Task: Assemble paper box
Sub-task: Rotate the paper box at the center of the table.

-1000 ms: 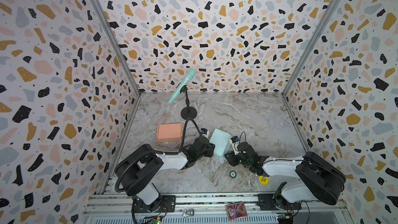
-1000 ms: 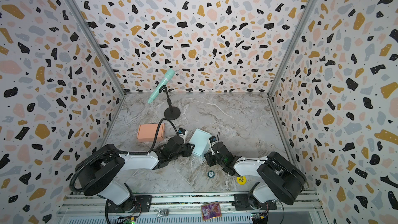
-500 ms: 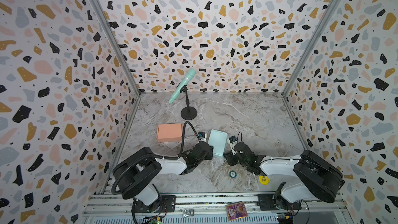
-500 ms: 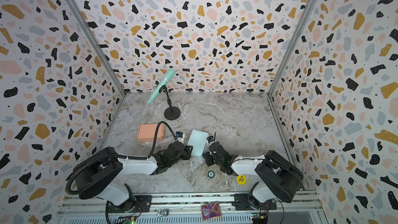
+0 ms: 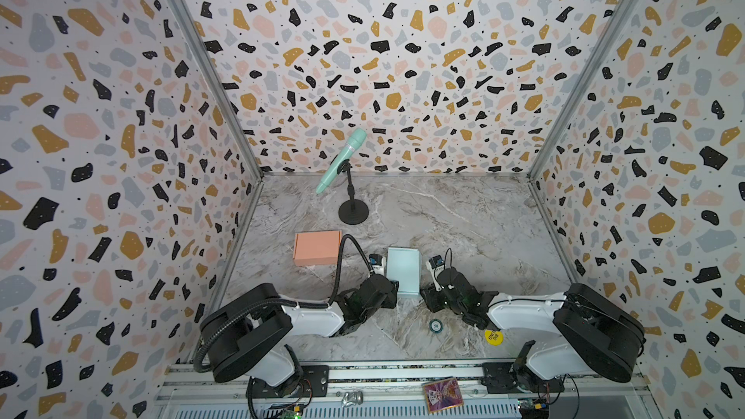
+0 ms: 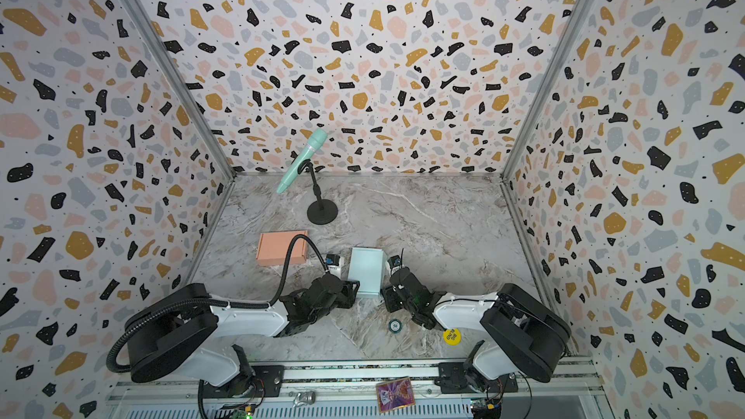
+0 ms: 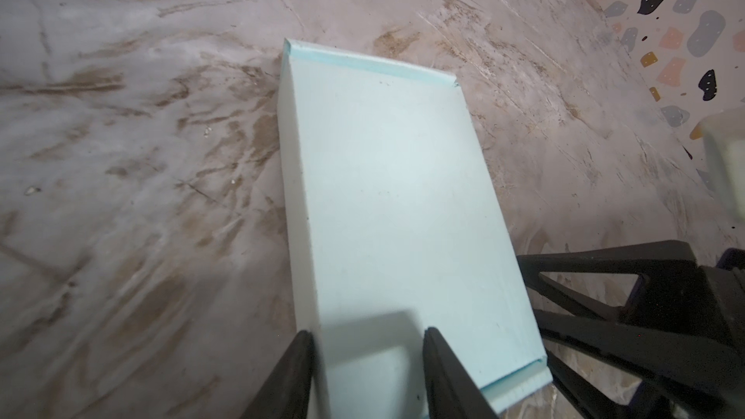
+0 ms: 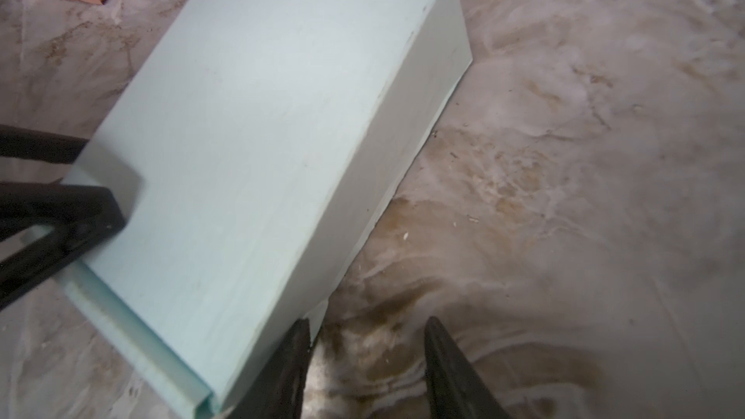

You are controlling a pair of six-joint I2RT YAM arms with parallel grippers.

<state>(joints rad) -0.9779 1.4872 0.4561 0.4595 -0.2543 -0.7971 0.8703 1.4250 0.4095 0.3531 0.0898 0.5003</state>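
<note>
Since a second ago, the left arm has been drawn nearer and the pale blue paper box point(image 5: 403, 272) squared up mid-table. It is judged light and crushable, best held by its edges. The left gripper point(image 7: 367, 372) straddles its near-left edge, half-open; the right gripper point(image 8: 365, 364), half-open, holds nothing.

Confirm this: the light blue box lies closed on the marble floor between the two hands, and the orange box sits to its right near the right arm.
One detail is wrong. The orange box sits on the left arm's side of the light blue box, not the right; both top views show it. The rest holds: the blue box lies closed on the marble floor between the left hand and right hand.
</note>
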